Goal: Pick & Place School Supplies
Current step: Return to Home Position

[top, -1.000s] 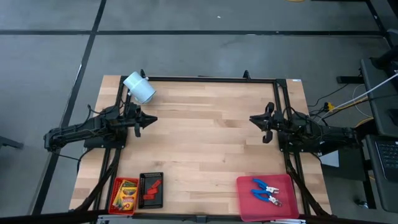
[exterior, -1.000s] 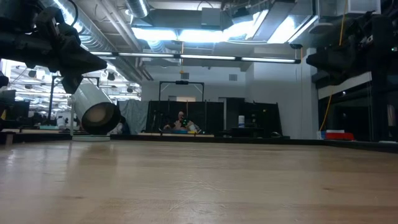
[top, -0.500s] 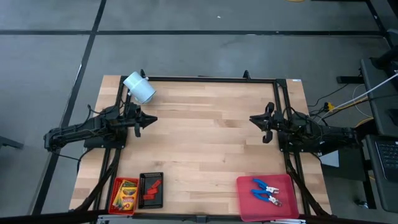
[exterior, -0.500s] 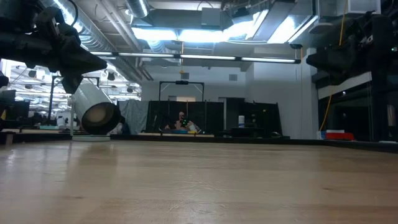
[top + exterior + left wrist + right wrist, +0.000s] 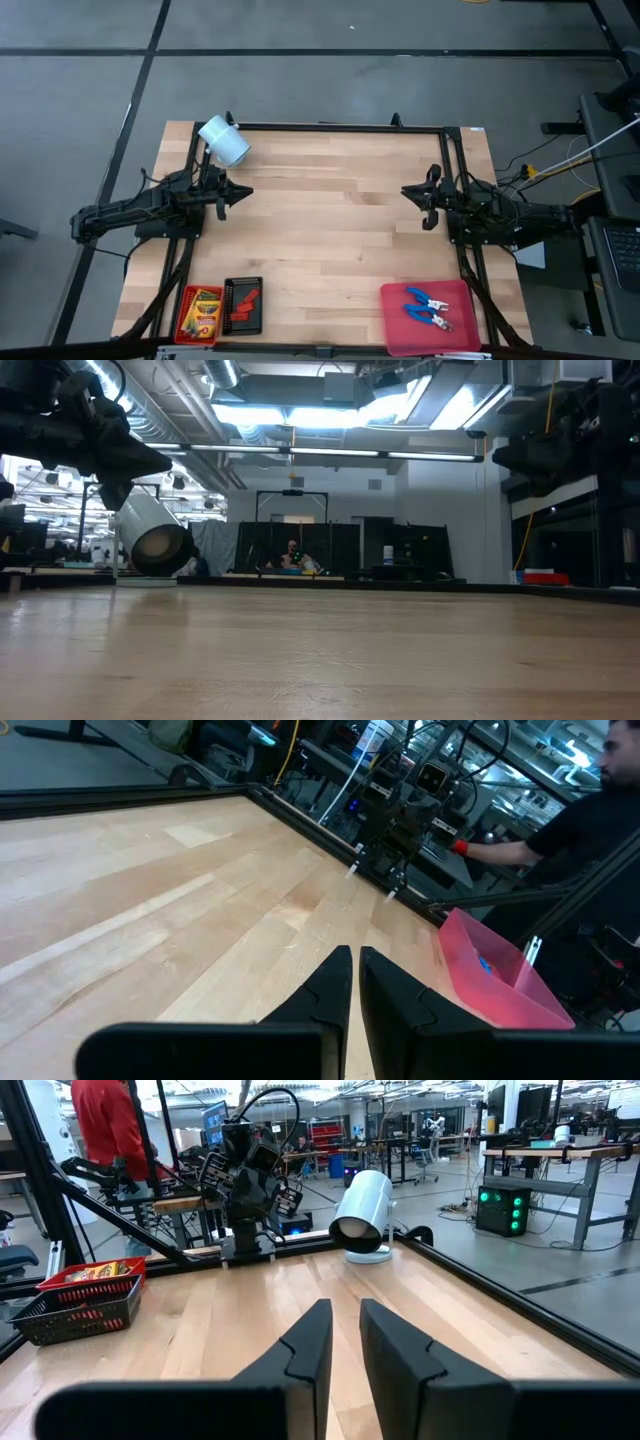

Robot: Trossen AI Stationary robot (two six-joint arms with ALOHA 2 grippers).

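In the high view, two yellow-and-green crayon boxes (image 5: 202, 310) lie in a red basket (image 5: 184, 312) at the table's near left corner. Small red pieces (image 5: 246, 298) lie in a black basket (image 5: 243, 318) beside it. Two blue-handled plier tools (image 5: 427, 308) lie on a pink-red tray (image 5: 395, 322) near the near right corner. My left gripper (image 5: 247, 190) hovers shut over the table's left side. My right gripper (image 5: 405, 191) hovers over the right side, its fingers nearly together. The two face each other, far from the supplies.
A pale blue-white cylinder (image 5: 224, 141) stands at the far left corner on a round base (image 5: 368, 1256). Bare wood lies between the grippers. A black frame (image 5: 340, 127) edges the table. Beyond it stand a person in red (image 5: 105, 1125) and a person in black (image 5: 590, 805).
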